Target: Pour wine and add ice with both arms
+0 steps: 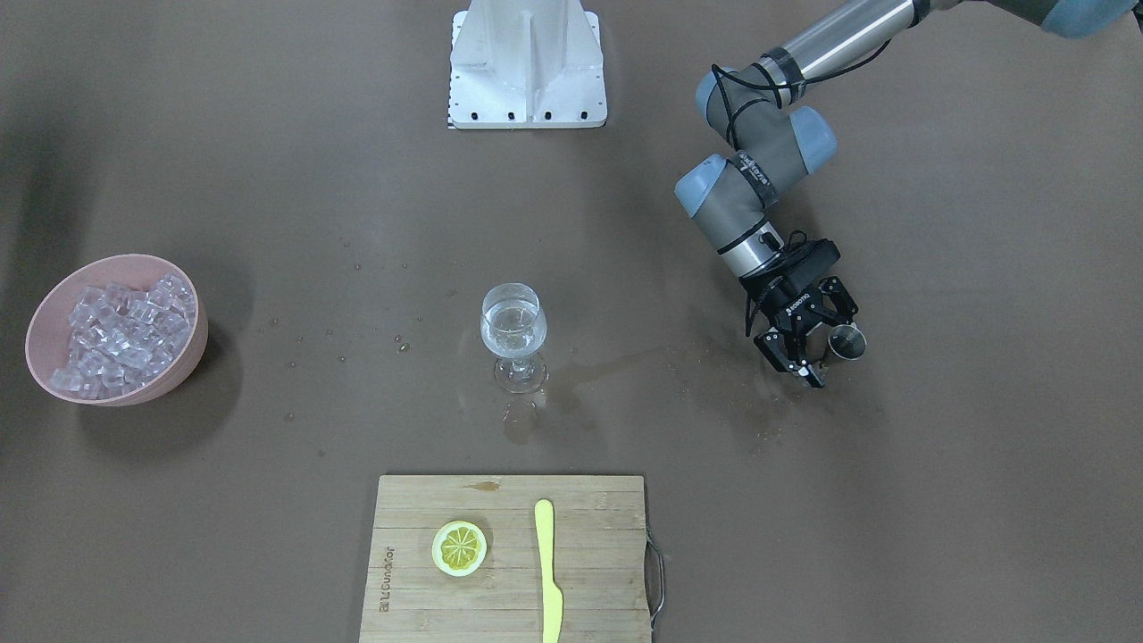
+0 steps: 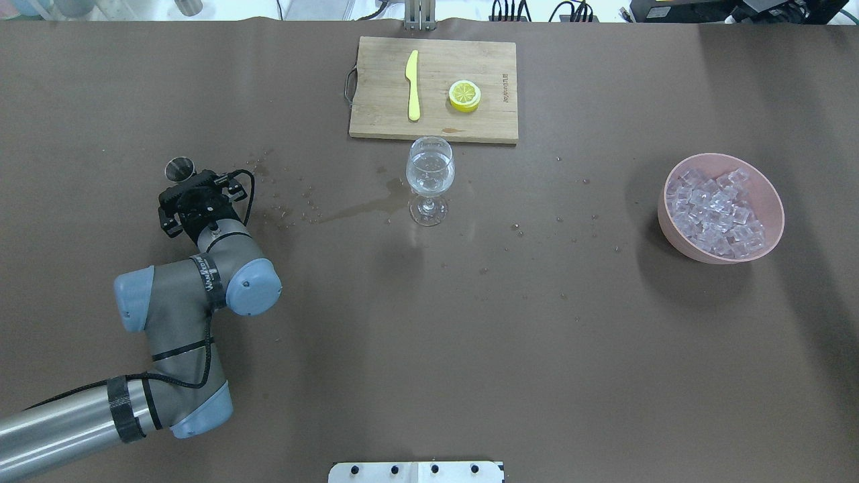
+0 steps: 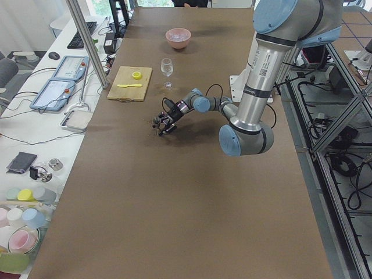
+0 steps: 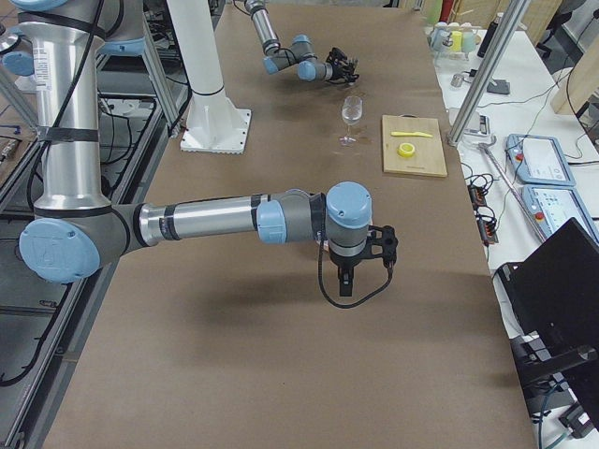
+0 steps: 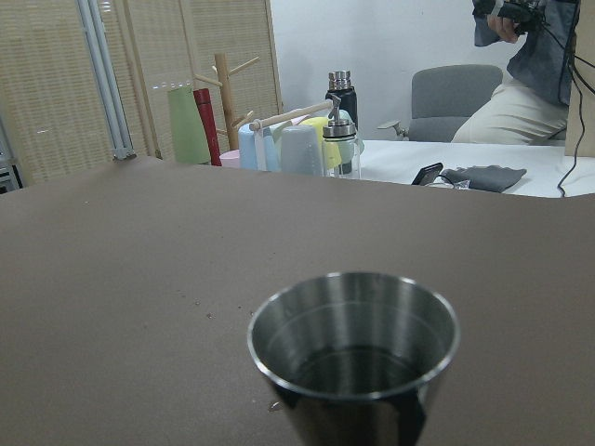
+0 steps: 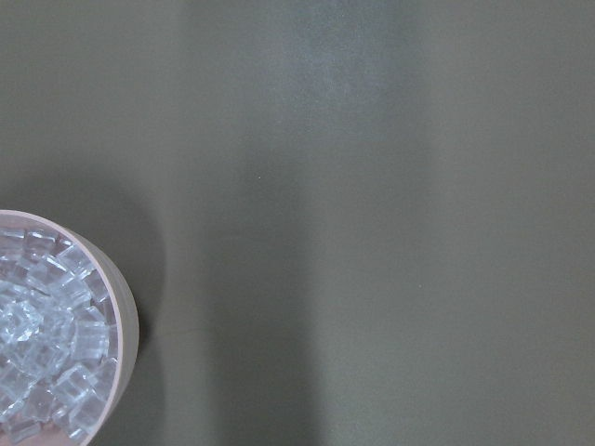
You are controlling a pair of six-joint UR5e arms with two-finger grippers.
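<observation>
A brown desk (image 1: 938, 500), speckled with droplets and marked by a wet streak (image 1: 616, 364), carries the set-up. At its middle a stemmed glass (image 1: 513, 339) stands upright, with the wine (image 1: 511, 332) in its bowl. Well apart, toward the robot's right end, a pink bowl (image 1: 195, 344) holds the ice (image 1: 120, 335), heaped together inside.

The left arm (image 1: 759, 170) reaches down on the other side of the glass. The left pincer (image 1: 830, 350) is low over the desk with its jaws spread. A small metal cup (image 1: 847, 342) stands upright between the fingertips; whether the pads touch it cannot be told.

The right arm (image 4: 206, 220) stretches out over the desk and shows only from the side. The right pincer (image 4: 344, 281) points down, and whether it is released or clenched cannot be told. Its wrist camera catches the bowl's edge and cubes at lower left.

On the operators' side lies a wooden cutting board (image 1: 589, 589) with a lemon slice (image 1: 460, 546) and a yellow knife (image 1: 547, 572).
</observation>
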